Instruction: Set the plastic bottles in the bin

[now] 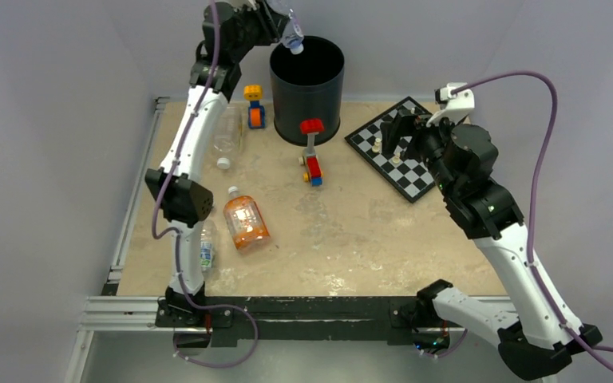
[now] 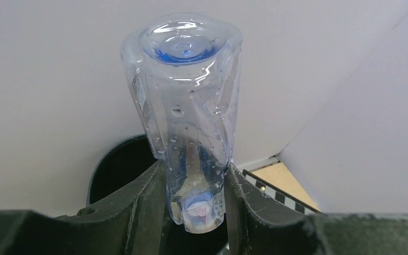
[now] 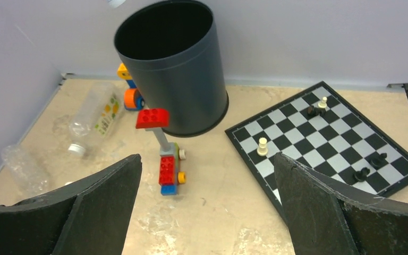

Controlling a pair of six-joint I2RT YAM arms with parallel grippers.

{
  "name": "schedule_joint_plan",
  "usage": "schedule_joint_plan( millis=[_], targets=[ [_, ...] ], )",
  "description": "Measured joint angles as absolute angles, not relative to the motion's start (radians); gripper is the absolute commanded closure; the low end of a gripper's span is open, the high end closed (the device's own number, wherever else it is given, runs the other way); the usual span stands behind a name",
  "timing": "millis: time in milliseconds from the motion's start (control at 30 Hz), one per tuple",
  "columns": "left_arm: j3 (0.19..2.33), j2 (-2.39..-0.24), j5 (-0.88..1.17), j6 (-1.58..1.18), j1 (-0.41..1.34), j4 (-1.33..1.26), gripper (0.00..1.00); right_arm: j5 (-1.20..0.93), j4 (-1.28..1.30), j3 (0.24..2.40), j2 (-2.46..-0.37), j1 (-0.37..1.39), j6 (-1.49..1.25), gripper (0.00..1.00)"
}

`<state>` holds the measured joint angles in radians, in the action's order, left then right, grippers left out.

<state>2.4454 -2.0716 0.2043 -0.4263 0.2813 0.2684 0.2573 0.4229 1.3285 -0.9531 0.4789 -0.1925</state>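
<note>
Clear bottle (image 2: 186, 106) gripped by left claw (image 2: 195, 180); orange bottle (image 1: 245, 221) label illegible.

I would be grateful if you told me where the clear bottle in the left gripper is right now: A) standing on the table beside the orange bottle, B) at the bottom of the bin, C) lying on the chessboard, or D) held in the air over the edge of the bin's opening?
D: the left gripper is shut on the clear bottle, whose white cap hangs over the rim of the bin.
</note>
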Motion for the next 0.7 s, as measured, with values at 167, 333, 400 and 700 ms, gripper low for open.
schedule_joint_plan(
  millis=[167,333,400,700],
  targets=[
    [2.521,-2.278,0.134,-0.426,0.308,0.147,0.07,0.272,0.435,1.328,-1.004,0.479,-0.19,0.01],
    [2.494,-2.362,0.068,-0.427,0.32,0.129,0.0,0.272,0.435,1.328,-1.037,0.479,-0.19,0.01],
    [2.457,-2.348,0.062,-0.425,0.322,0.138,0.0,0.271,0.435,1.328,-1.043,0.479,-0.19,0.01],
    [2.019,-1.814,0.012,-0.399,0.34,0.39,0.0,0.25,0.401,1.314,-1.053,0.479,-0.222,0.02]
  ],
)
